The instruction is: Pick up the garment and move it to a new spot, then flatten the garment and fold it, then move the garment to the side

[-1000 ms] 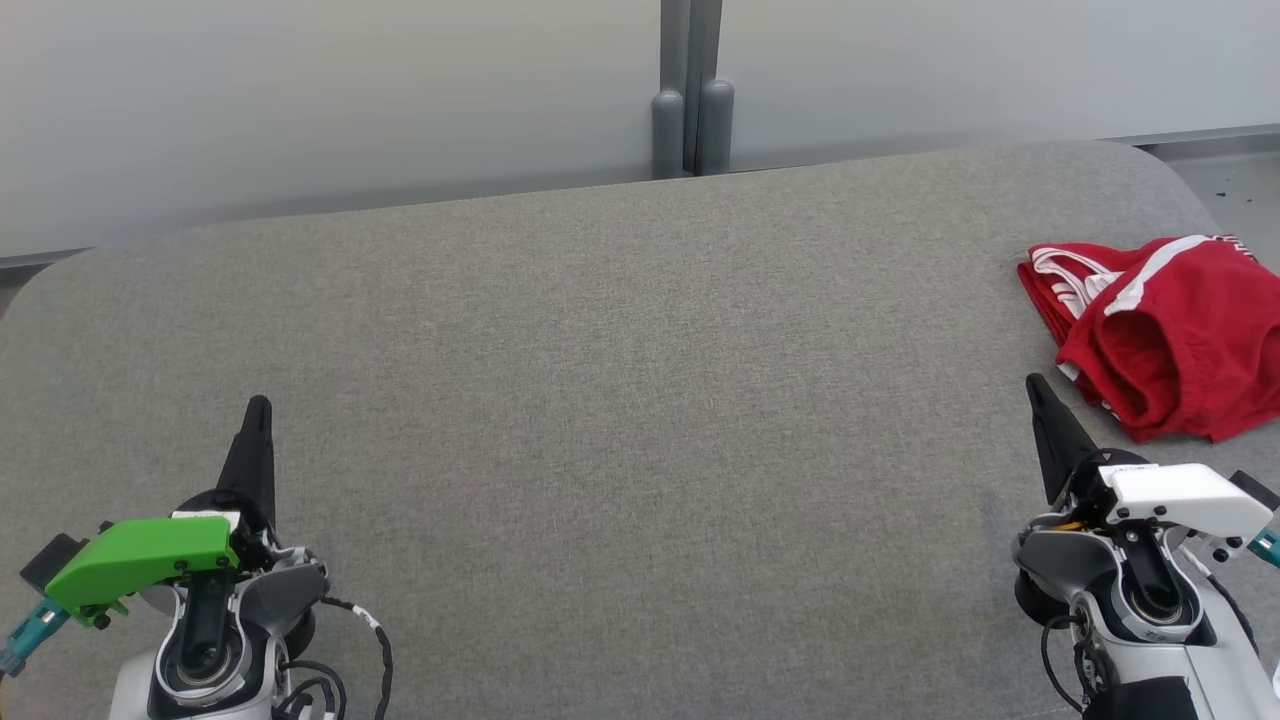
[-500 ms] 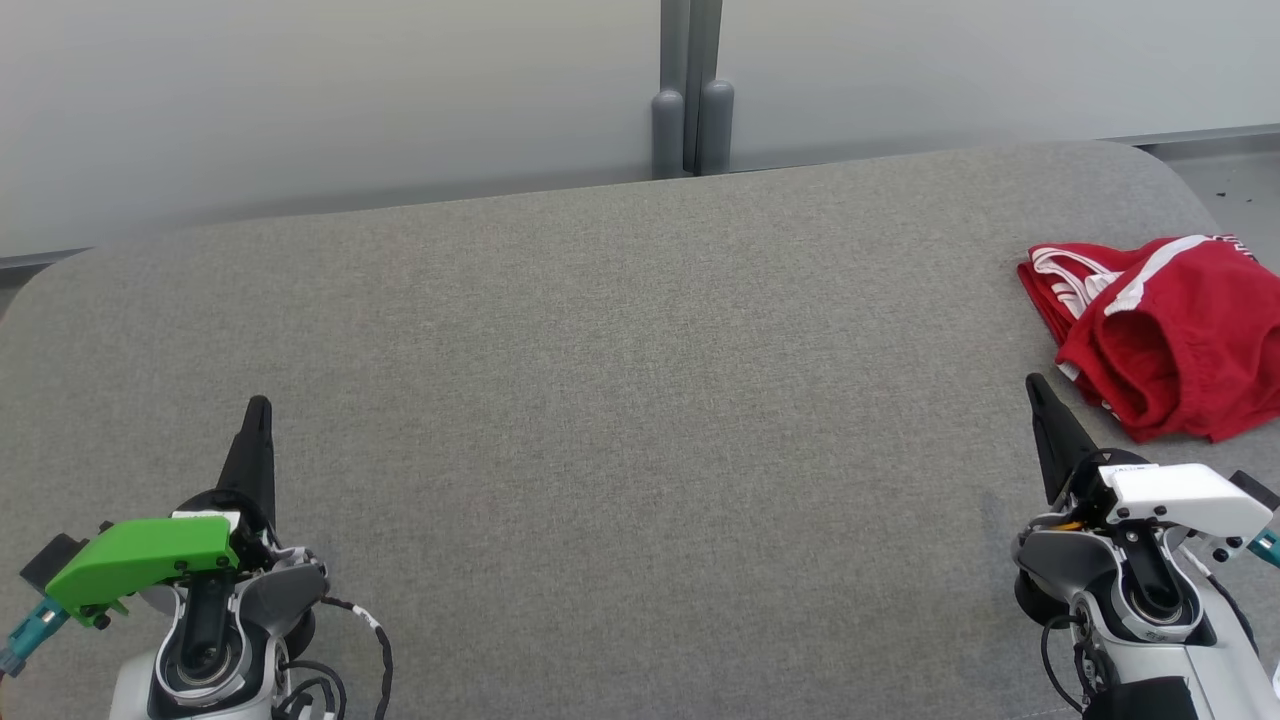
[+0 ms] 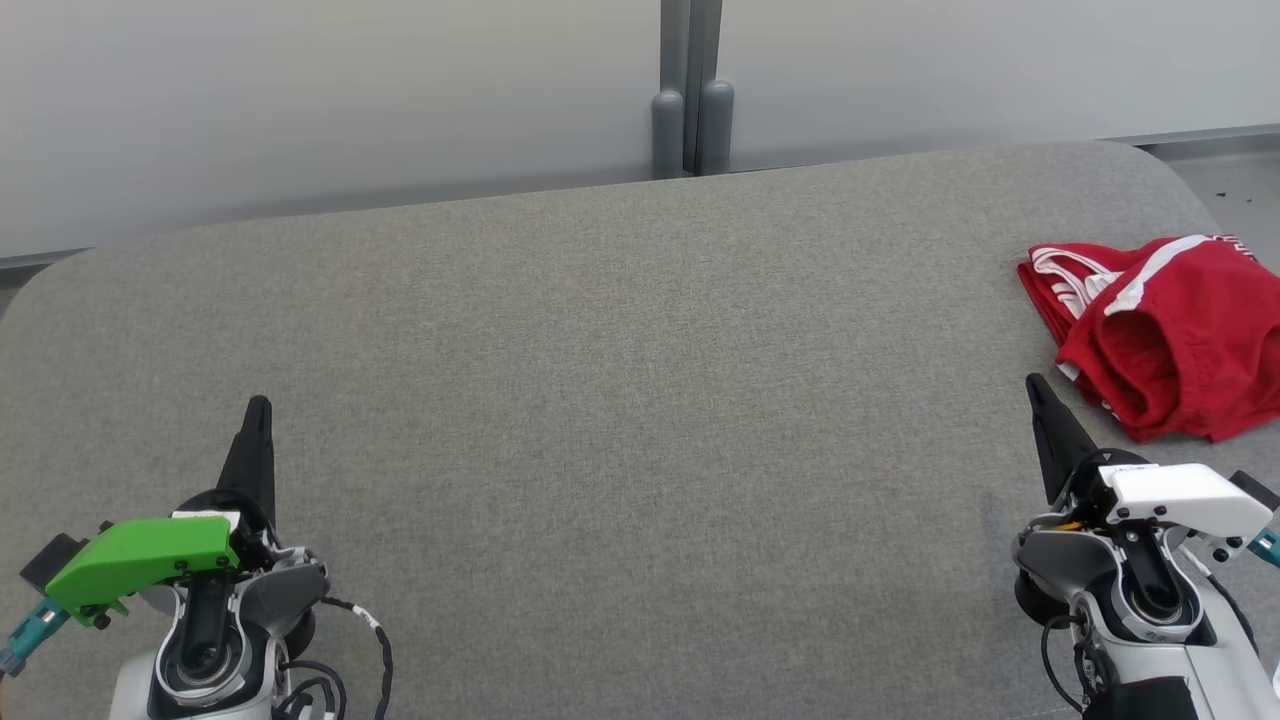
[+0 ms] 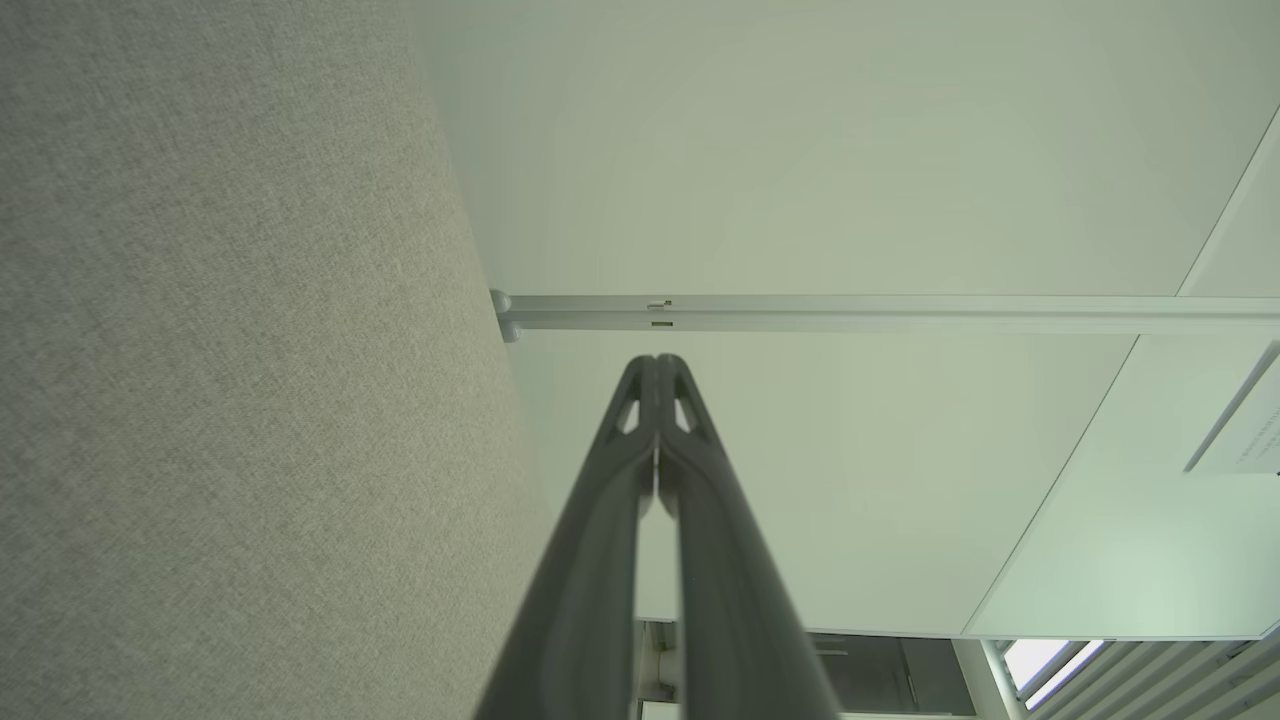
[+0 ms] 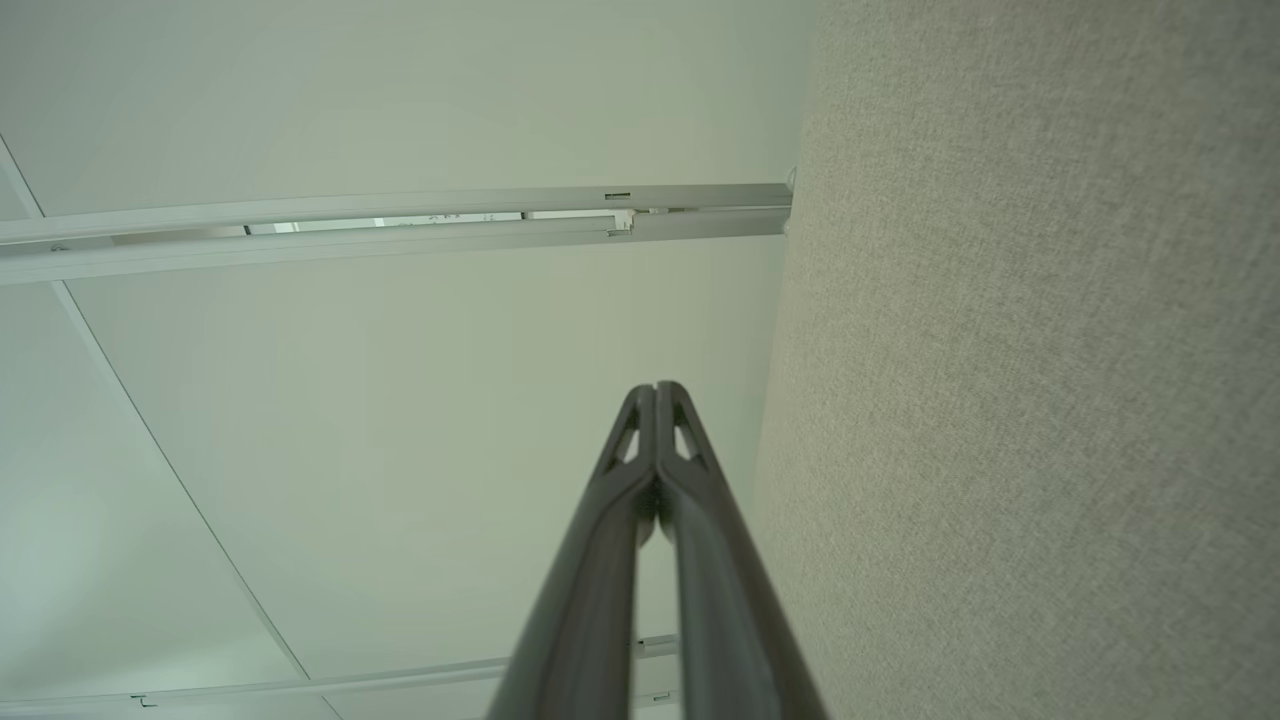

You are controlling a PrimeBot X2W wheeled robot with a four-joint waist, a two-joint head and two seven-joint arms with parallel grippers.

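Head view: left hand (image 3: pixel 258 404), right hand (image 3: pixel 1032 382) each closed; garment (image 3: pixel 1160 335) near latter on table (image 3: pixel 640 400).

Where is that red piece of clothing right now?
In the head view the red garment lies bunched at the right edge of the grey table, just beyond the right gripper and apart from it.

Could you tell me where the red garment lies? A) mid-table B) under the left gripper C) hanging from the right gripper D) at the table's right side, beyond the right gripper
D: the red garment lies bunched at the right side of the table, just past the shut right gripper.
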